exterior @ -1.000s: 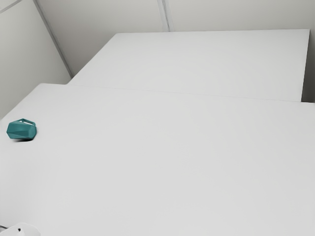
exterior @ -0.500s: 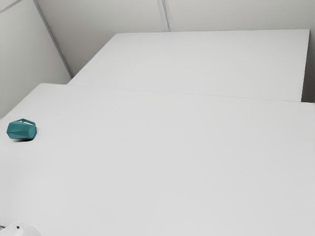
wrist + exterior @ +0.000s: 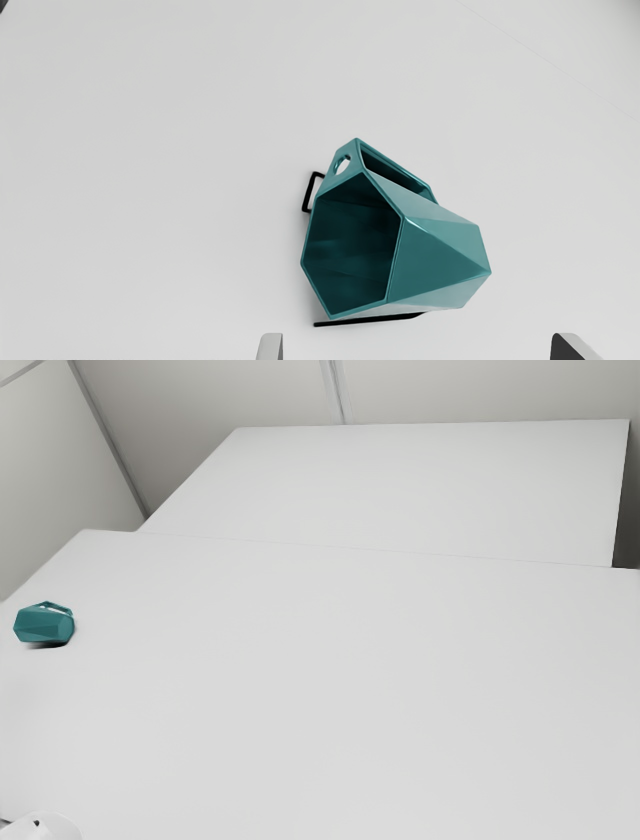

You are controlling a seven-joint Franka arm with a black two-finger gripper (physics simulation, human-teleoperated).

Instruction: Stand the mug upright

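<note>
Container, one: mug (image 3: 44, 625), teal, faceted, lying on its side on the white table (image 3: 350, 690), at nine o'clock in the exterior view. Mouth: many-sided, turned sideways rather than up, its rim (image 3: 395, 260) plainly seen in the wrist view. Interior: dark teal, angular walls (image 3: 350, 245), open to sight through the mouth. Body: flat panels narrowing from the rim toward the base end. Handle (image 3: 356, 155): angular, same teal, joined along the flank, at the mug's one o'clock in the exterior view. Beside the mug in the wrist view: thin black shapes, one a bent outline (image 3: 306, 195) near the handle end of the rim, one a long strip (image 3: 365, 320) along the opposite flank; whether shadow or object, cannot be told. Gripper (image 3: 417, 345): released, its two fingers parted wide, grasping nothing, both tips apart from the mug. White rounded part (image 3: 45, 828), one, cut by the picture's border, between seven and eight o'clock in the exterior view. Second white surface (image 3: 420, 490), one, flat, toward twelve and one o'clock, beyond the table. Wall (image 3: 200, 410), pale, with grey strips, behind both.
</note>
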